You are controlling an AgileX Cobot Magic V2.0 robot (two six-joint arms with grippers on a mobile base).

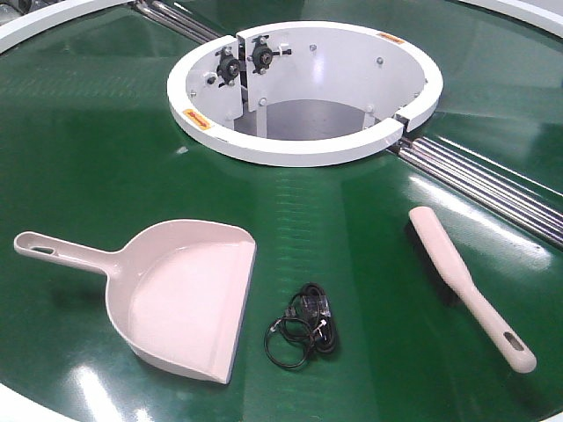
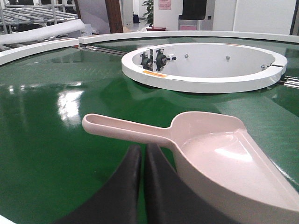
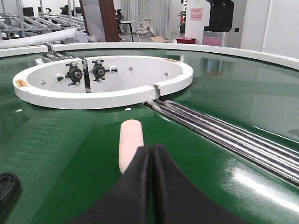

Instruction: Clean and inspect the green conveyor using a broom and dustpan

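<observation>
The green conveyor fills the front view, its white hub ring at the back. The beige dustpan lies at the left, handle pointing left. The broom lies at the right, black bristles down, handle toward the near right. Neither gripper shows in the front view. In the left wrist view my left gripper is shut and empty, just short of the dustpan handle. In the right wrist view my right gripper is shut with nothing in it, over the near part of the broom.
A coiled black cable lies on the belt between dustpan and broom. Metal rollers run from the hub to the right edge. The white outer rim curves round the back, with racks and furniture beyond it.
</observation>
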